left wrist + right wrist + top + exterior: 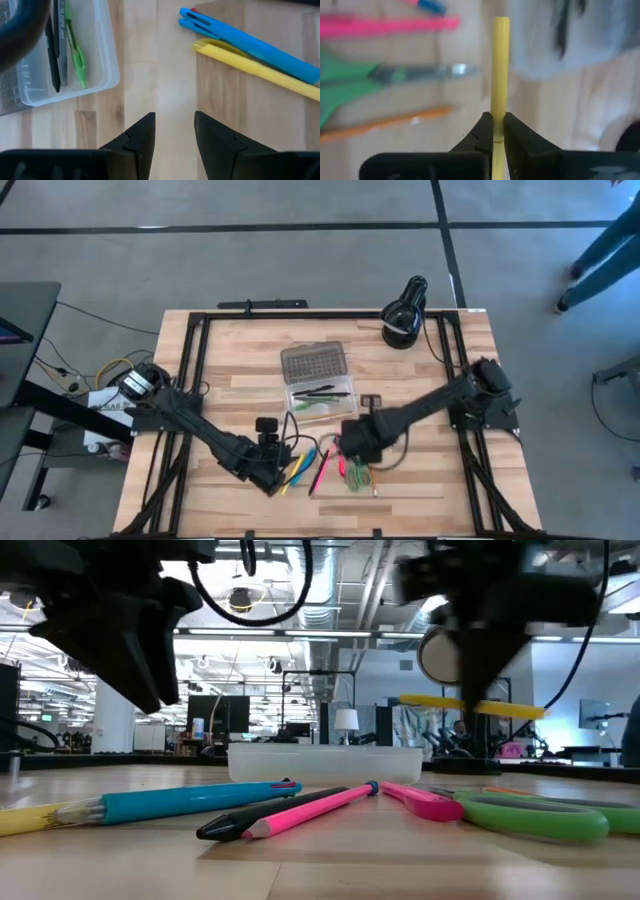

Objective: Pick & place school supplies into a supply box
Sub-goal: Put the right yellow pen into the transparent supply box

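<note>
A yellow pencil (499, 65) hangs level above blue, pink and black pens and green scissors (535, 814) lying before the open clear supply box (320, 394).

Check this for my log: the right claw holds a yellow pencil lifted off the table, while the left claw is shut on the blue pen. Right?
Not quite. The left claw is open and empty above bare wood; the blue pen lies apart on the table, as the left wrist view shows. The right claw does hold the yellow pencil lifted.

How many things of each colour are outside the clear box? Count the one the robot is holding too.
Yellow: 2 (yellow pen, and yellow pencil in the right gripper)
Blue: 1 (blue pen)
Pink: 2 (pink pencil, pink pen)
Black: 1 (black pen)
Orange: 1 (orange pencil)
Green: 1 (green scissors)
Total: 8
The left gripper is open and empty.
</note>
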### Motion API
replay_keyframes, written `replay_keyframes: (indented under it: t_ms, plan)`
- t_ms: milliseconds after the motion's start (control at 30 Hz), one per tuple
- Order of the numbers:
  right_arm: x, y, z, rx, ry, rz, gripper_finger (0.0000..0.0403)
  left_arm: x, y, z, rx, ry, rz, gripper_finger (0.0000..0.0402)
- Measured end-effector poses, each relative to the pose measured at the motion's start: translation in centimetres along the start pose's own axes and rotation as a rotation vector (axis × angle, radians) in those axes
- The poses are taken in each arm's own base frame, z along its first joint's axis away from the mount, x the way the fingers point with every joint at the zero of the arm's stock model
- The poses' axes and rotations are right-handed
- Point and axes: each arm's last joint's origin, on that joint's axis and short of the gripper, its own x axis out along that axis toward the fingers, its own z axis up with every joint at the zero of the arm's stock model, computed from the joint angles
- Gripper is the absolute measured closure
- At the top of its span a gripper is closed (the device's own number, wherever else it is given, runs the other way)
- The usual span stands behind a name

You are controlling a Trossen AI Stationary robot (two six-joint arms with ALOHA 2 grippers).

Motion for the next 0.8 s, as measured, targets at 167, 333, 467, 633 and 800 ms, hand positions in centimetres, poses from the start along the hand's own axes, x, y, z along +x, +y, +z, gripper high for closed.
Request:
replay_keyframes:
  t_ms: [167,333,467,633,800]
  plan:
    - [1.0,-3.8,2.7,-0.029,-0.115,0.016,0.0390,-0.6,-1.0,-0.5,-0.001,-0.029,0.014,0.0269]
    - [2.2,-7.7,4.5,-0.020,-0.210,0.042,0.0390,-1.1,-1.8,-1.0,-0.010,-0.040,0.005,0.0269]
    - [3.0,-10.2,5.2,-0.005,-0.260,0.090,0.0391,-1.5,-2.3,-1.4,-0.023,-0.045,0.015,0.0269]
    - [3.6,-12.3,5.7,0.027,-0.313,0.169,0.0388,-1.9,-2.8,-1.7,-0.039,-0.064,0.028,0.0269]
    - [3.7,-13.1,5.9,0.050,-0.349,0.213,0.0382,-2.0,-2.9,-1.9,-0.052,-0.067,0.024,0.0269]
